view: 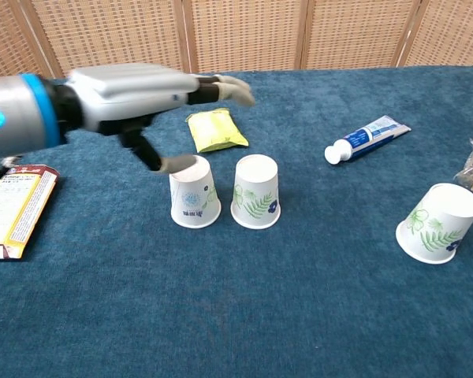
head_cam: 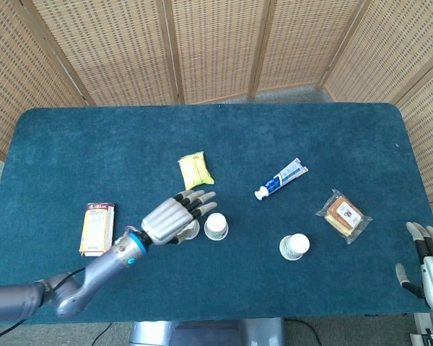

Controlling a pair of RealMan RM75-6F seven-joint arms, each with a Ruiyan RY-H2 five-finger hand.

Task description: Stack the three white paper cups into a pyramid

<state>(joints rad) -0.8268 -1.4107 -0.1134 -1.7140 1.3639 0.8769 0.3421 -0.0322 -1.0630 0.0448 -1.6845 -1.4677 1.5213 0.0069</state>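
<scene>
No text can be read with certainty. The left paper cup [view: 195,194] carries a small blue printed mark with letters too blurred to read. The flat box [view: 17,209] at the left edge has dark lines of print on a yellow and white face, but they are too small. The toothpaste tube [view: 368,137] shows blue lettering which is also illegible.

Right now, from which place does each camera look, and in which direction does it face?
Head view: high above, looking down on the whole blue table; shows the left hand with its forearm, and the right hand at the lower right edge.
Chest view: low at the table's near edge, looking across at the screen; shows only the left hand.
Shared: three white paper cups, toothpaste tube, yellow packet.
</scene>
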